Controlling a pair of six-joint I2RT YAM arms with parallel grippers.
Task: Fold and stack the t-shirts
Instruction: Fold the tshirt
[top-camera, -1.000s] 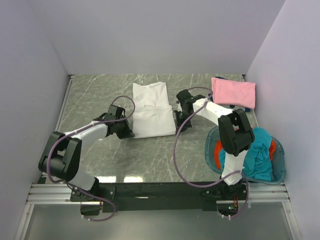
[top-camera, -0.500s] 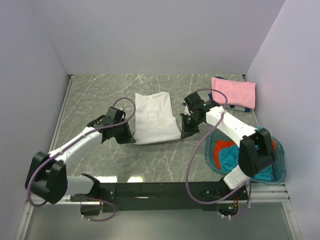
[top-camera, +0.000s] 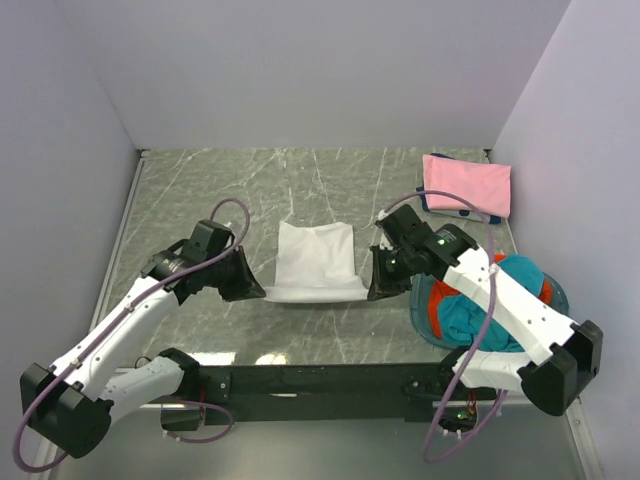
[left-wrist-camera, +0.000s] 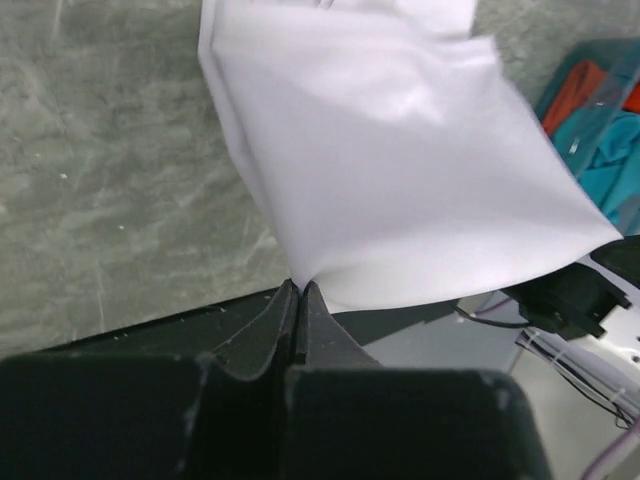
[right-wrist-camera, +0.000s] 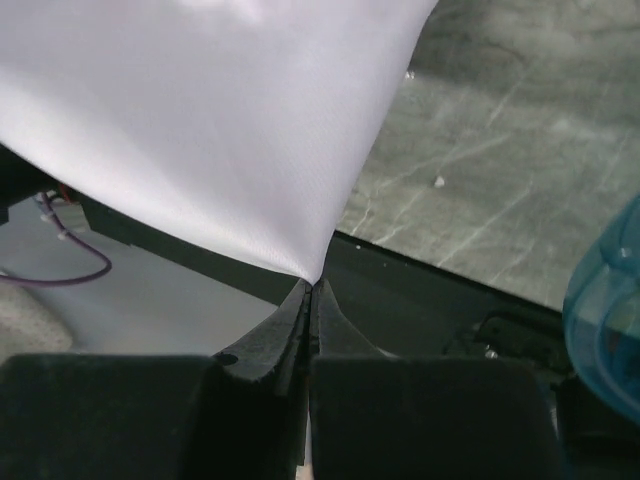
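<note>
The white t-shirt (top-camera: 315, 262) hangs folded between my two grippers, lifted off the table in the middle of the top view. My left gripper (top-camera: 258, 291) is shut on its near left corner (left-wrist-camera: 300, 282). My right gripper (top-camera: 368, 289) is shut on its near right corner (right-wrist-camera: 310, 278). The pink t-shirt (top-camera: 467, 185) lies folded at the back right. The teal t-shirt (top-camera: 500, 310) and the orange-red t-shirt (top-camera: 438, 300) lie crumpled in the blue basket (top-camera: 424, 318) at the right.
The marble table (top-camera: 200, 190) is walled at the back and both sides. The black rail (top-camera: 320, 380) with the arm bases runs along the near edge. A dark object peeks out under the pink shirt.
Both grippers have pulled the white t-shirt toward the near edge and raised it. The shirt now looks shorter and sits closer to the arm bases.
</note>
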